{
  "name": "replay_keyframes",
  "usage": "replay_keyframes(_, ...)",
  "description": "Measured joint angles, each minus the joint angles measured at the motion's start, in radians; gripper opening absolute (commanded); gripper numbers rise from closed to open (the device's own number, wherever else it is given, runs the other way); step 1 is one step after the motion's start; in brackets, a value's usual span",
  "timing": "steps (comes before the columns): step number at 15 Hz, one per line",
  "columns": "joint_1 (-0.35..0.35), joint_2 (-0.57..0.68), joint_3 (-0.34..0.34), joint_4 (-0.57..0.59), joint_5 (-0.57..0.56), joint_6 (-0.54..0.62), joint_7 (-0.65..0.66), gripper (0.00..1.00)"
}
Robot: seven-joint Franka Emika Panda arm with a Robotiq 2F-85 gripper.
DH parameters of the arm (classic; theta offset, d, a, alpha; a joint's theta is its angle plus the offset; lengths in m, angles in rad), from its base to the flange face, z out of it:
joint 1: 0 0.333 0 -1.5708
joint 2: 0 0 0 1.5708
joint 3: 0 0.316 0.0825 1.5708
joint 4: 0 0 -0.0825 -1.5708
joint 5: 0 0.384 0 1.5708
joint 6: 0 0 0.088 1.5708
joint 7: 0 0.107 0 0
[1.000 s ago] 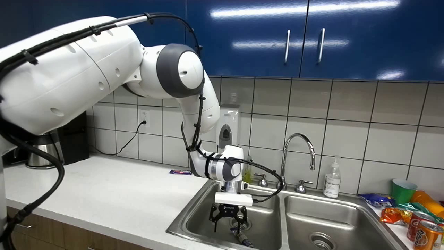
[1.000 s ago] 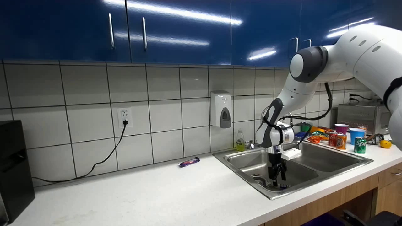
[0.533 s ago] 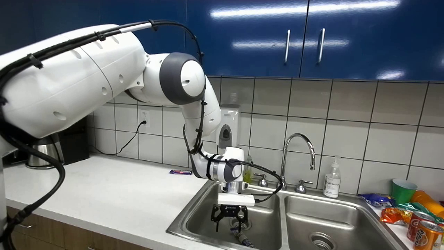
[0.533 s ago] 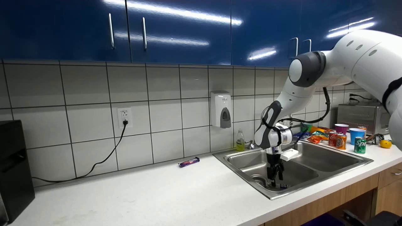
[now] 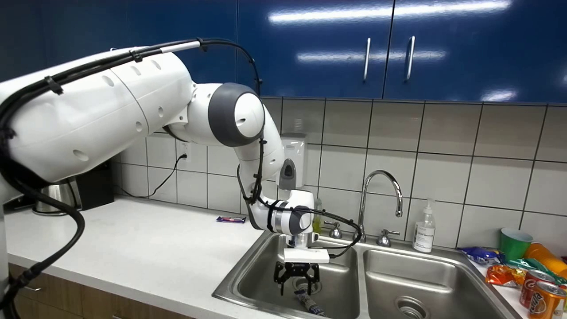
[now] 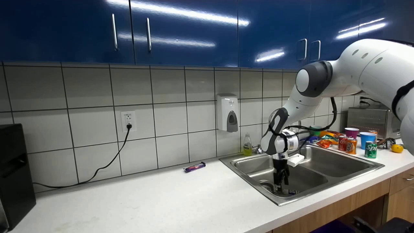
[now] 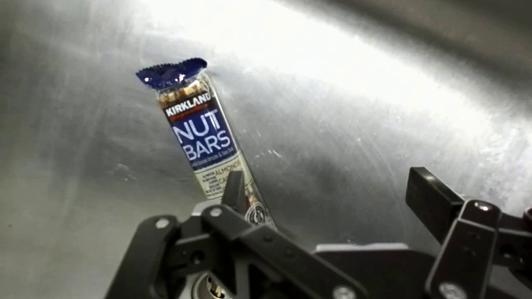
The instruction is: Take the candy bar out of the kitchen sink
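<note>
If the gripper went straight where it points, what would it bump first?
Perhaps the Kirkland nut bar, which one finger overlaps in the wrist view; otherwise the kitchen sink's floor. Depth is unclear.

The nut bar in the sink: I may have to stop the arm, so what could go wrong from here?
If the open gripper closes here, it may miss the nut bar or shove it aside: in the wrist view one finger overlaps part of it, the other finger is off to its side. Going straight down, the first finger might land on the bar. If nudged, the bar could slide across the sink toward the drain near it.
</note>
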Motion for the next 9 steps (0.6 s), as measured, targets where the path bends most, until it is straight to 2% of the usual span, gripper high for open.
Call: replay_keyframes(9, -0.017, 0.084, -0.016, 0.129, -0.006, -0.028, -0.065, 1.0)
